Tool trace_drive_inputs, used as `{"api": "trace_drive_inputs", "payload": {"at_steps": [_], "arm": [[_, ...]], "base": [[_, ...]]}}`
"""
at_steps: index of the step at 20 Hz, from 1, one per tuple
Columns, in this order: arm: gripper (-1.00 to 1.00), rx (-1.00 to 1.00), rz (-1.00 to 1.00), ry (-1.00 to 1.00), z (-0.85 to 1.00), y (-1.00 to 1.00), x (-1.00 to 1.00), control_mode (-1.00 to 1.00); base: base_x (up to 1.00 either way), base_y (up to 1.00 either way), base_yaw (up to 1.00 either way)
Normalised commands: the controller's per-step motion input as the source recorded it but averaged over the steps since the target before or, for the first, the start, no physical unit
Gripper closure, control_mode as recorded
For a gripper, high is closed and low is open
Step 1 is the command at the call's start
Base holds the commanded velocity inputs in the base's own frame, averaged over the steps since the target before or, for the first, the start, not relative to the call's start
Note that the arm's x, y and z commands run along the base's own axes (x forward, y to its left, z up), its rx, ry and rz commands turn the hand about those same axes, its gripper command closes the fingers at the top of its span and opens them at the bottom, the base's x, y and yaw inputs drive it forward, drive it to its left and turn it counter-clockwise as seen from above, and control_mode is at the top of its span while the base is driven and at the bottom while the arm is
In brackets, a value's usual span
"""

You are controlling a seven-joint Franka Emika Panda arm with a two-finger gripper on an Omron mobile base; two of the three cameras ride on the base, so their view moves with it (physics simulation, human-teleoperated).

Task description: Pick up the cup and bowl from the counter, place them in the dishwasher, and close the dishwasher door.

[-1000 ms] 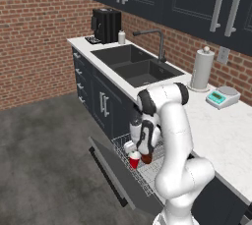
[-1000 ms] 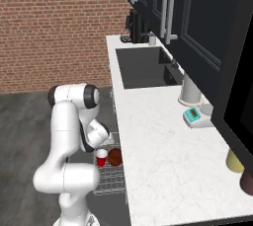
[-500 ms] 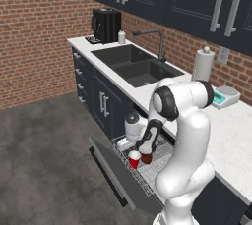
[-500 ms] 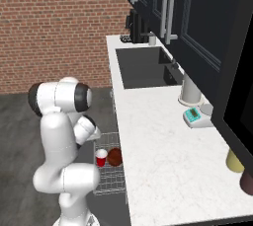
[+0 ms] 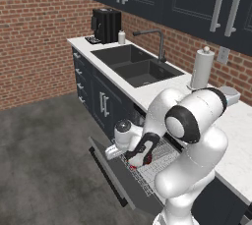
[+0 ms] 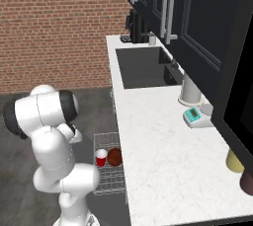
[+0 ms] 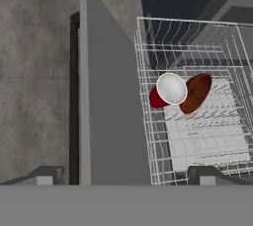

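Red cup and dark reddish-brown bowl sit side by side in the silver wire rack of the dishwasher — touching or nearly so in the hand view, cup on the side nearer the door. White inside of the cup faces the camera. Right base view shows the same pair in the pulled-out rack, cup just beside bowl, below the edge of the white marble table.

Dishwasher door is dropped open, flat dark grey panel lying beside the rack; also seen in the left base view.

Gripper hangs above the door and rack edge — jaws spread wide, 2 tips apart, holding nothing. Arm is folded low over the rack.
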Motion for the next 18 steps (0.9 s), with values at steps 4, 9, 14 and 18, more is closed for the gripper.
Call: {"api": "trace_drive_inputs", "payload": {"at_steps": [4,9,14,18], "arm": [[-1.00,-0.03,-0.02,0.04,0.20,0.83,-0.18,-1.00],[-1.00,-0.09,0.00,0.04,-0.04,0.53,0.00,-1.00],[-1.00,-0.20,0.00,0.03,-0.41,0.49,0.00,-1.00],[-1.00,-0.23,0.00,0.00,-0.61,0.42,0.01,-1.00]], "base": [[0.00,0.00,0.00],[0.00,0.00,0.00],[0.00,0.00,0.00],[0.00,0.00,0.00]]}}
